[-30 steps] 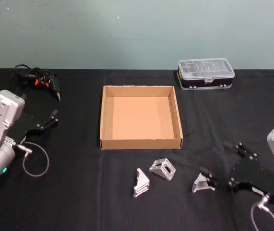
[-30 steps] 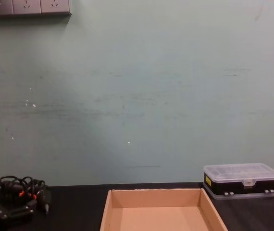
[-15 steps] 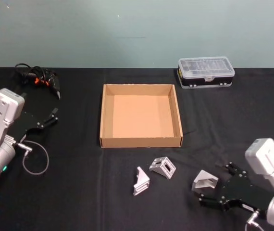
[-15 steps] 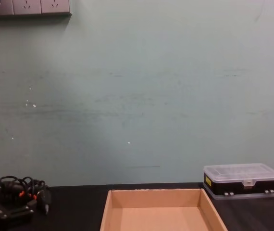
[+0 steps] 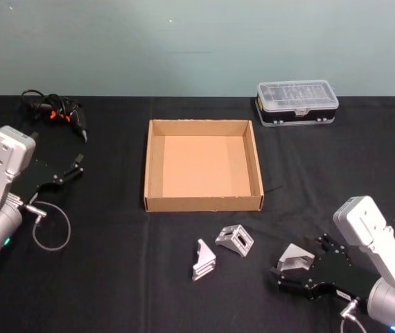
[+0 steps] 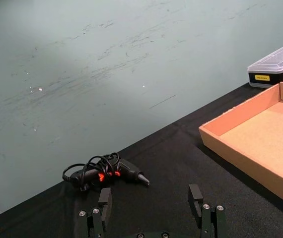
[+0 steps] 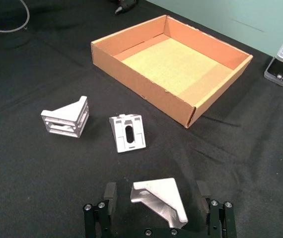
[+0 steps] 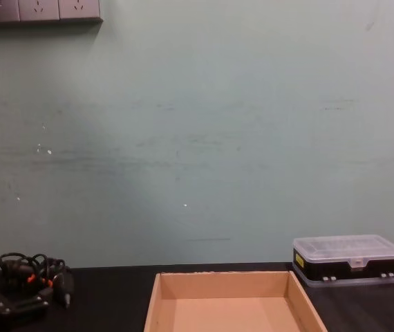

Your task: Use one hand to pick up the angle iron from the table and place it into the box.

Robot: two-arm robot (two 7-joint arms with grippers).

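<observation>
Near the table's front right corner, straddling an angle iron with the right gripper released, ready to clench. Parking the left gripper, released, by the left edge.

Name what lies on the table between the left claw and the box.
Nothing: in the head view the table is bare between the left claw and the box.
</observation>
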